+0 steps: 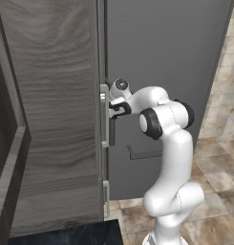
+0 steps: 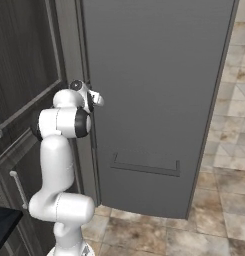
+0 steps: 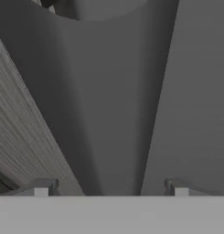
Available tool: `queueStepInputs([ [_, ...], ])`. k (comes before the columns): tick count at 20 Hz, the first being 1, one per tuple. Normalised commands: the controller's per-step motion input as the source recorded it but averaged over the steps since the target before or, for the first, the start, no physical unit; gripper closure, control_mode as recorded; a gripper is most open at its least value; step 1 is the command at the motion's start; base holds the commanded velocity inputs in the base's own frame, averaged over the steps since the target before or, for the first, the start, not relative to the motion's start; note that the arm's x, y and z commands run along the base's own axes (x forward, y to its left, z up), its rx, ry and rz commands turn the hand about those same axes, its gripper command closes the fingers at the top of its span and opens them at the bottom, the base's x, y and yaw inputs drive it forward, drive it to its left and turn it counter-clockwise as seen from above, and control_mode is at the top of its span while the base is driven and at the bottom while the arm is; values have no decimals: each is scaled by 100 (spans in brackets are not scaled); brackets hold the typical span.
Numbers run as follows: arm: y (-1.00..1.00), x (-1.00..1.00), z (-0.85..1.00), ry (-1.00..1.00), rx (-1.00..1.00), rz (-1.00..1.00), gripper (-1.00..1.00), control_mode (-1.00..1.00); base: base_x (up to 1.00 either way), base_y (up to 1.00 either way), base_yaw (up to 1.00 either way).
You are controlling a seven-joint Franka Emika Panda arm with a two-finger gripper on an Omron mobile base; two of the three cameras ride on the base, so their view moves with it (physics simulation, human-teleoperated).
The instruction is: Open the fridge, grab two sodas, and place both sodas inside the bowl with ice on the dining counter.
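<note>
End effector (image 1: 113, 109) straddles fridge handle (image 3: 113, 114) — fingers apart.

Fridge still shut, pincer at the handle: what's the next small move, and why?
Probably close the pincer on the long vertical grey bar handle, then pull. In the hand view the bar runs up between the two fingertips, which stand apart on either side of it with gaps showing. The tall dark grey fridge door sits nearly flush, so nothing inside can be reached yet.
</note>
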Motion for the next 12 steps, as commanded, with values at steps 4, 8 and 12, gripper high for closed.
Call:
queueStepInputs([
  [4, 0, 42, -20, -4, 0, 0, 100, -100, 0, 0, 0],
  [8, 0, 33, -15, 0, 0, 0, 100, -100, 0, 0, 0],
  [12, 0, 12, -6, 2, -1, 3, 100, -100, 0, 0, 0],
])
